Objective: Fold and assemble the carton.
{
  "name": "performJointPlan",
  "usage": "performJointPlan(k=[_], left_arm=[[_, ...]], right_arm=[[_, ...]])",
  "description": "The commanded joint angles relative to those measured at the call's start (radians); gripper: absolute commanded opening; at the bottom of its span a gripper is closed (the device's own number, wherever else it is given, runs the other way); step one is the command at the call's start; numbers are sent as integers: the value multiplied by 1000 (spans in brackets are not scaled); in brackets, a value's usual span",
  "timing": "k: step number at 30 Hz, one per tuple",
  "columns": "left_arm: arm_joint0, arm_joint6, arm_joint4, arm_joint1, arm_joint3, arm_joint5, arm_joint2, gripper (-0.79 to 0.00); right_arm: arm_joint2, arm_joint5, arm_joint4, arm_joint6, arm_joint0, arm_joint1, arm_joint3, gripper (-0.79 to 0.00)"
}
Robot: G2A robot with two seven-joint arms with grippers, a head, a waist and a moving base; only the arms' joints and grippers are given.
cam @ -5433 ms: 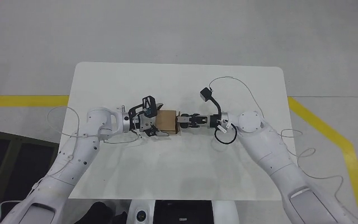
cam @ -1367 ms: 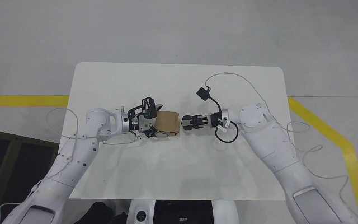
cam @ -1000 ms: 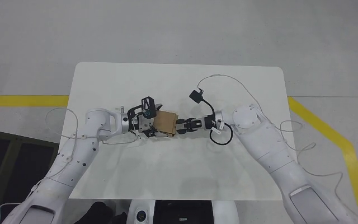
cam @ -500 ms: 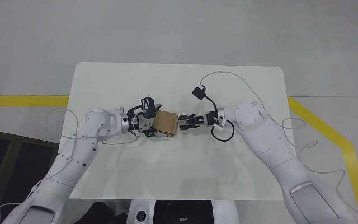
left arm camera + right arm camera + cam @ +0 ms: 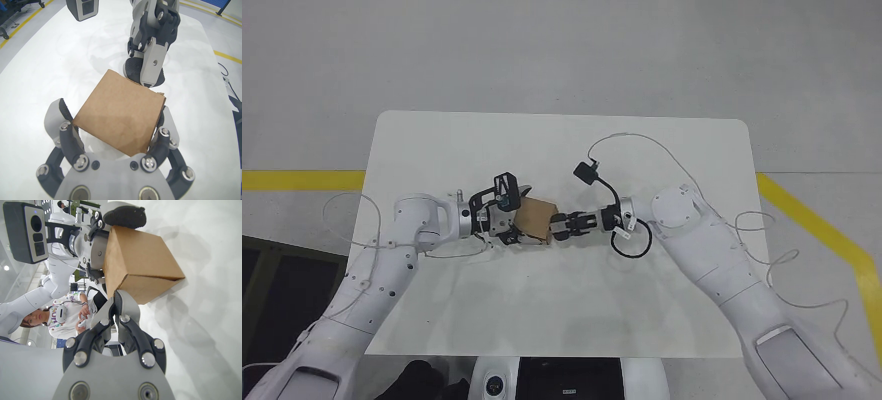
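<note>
A small brown carton (image 5: 536,219) stands at an angle on the middle of the white table (image 5: 542,310). My left gripper (image 5: 513,222) is open around the carton (image 5: 121,113), one finger (image 5: 56,115) on each side wall. My right gripper (image 5: 559,228) is shut, fingertips together. Its tips (image 5: 115,298) press against the carton (image 5: 140,262) at the edge of its end face. From the left wrist, that right gripper (image 5: 145,79) touches the carton's far top edge. The carton's top and side faces look closed; its underside is hidden.
A thin white cable (image 5: 672,150) from the right arm loops over the far right part of the table. The right arm's wrist camera (image 5: 588,171) stands above the table behind the carton. Bare table surface lies all around the two grippers.
My right gripper has moved left, back onto the carton's end, after drawing off slightly. The carton has turned a little and shifted left in the left gripper, which stayed in place.
</note>
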Motion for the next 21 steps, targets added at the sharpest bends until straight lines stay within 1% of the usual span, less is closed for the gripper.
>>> performJointPlan(k=[1,4,8,9,11,12,13,14,16,17,18,21], left_arm=[[0,-1,1,0,1,0,-1,0],[0,0,0,1,1,-3,-4,0],[0,-17,-63,6,10,-22,-14,0],[-1,-29,-83,9,10,-22,-16,0],[-3,-50,-151,16,15,-22,-22,0],[-9,-62,-189,20,15,-22,-30,0],[-13,-66,-238,24,18,-22,-43,0],[-14,-79,-294,28,23,-22,-52,0],[-31,-130,-379,37,17,-22,-72,0],[-37,-155,-417,41,17,-22,-82,0],[-44,-179,-451,44,18,-18,-93,0],[-61,-245,-510,50,19,20,-114,0]], right_arm=[[-3,-7,3,3,9,-3,15,-785],[5,-10,2,9,18,-2,23,-785],[39,-7,-8,17,9,13,-5,-779],[51,-4,-11,21,2,18,-17,-760],[76,-8,-14,25,-16,30,-46,-683],[89,-15,-16,24,-27,35,-61,-643],[103,-25,-17,19,-38,41,-75,-585],[116,-38,-24,15,-50,46,-89,-560],[143,-83,-29,2,-74,56,-118,-437],[158,-108,-38,-12,-86,62,-129,-274],[174,-137,-45,-28,-99,67,-142,0],[227,-239,-78,-101,-141,81,-171,0]])
